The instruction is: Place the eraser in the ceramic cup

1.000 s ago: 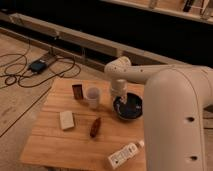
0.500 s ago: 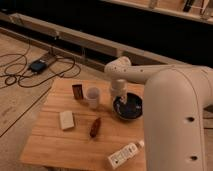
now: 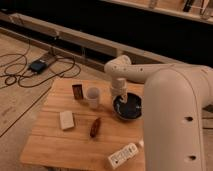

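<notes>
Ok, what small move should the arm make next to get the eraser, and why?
Probably shift the gripper sideways, past the cup, to above the eraser. The gripper hangs over the bowl's edge, while the eraser stands untouched on the cup's other side.

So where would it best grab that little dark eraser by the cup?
Probably by its top edge, coming straight down. The eraser seems to stand upright, close beside the cup, so a sideways approach would be crowded by the cup. The gripper hangs over the bowl, on the cup's other side.
</notes>
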You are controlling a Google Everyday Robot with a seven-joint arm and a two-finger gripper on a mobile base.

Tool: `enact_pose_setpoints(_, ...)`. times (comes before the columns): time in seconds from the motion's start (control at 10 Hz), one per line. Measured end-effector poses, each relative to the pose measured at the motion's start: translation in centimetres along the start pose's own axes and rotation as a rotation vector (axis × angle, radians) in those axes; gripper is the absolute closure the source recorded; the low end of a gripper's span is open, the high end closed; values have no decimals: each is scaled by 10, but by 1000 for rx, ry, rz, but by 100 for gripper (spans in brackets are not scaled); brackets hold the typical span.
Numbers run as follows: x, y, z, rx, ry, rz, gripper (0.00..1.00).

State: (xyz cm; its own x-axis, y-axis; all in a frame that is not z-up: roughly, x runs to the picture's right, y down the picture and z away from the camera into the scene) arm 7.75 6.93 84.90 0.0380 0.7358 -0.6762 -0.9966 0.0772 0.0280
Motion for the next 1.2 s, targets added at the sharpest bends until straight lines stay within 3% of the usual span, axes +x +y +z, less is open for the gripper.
enact_pose_setpoints(0.3,-13,26,-43,11,-29,-49,45)
enact_pose_setpoints(0.5,-17,57,-85,1,-75,-113,45)
enact_pose_setpoints(0.8,-11,110,-120,-29,-119,-222,45)
enact_pose_setpoints(0.9,-9,126,-122,-45,-128,-253,45)
enact_pose_setpoints(1.2,-5,181,-99,-102,-119,-362,45)
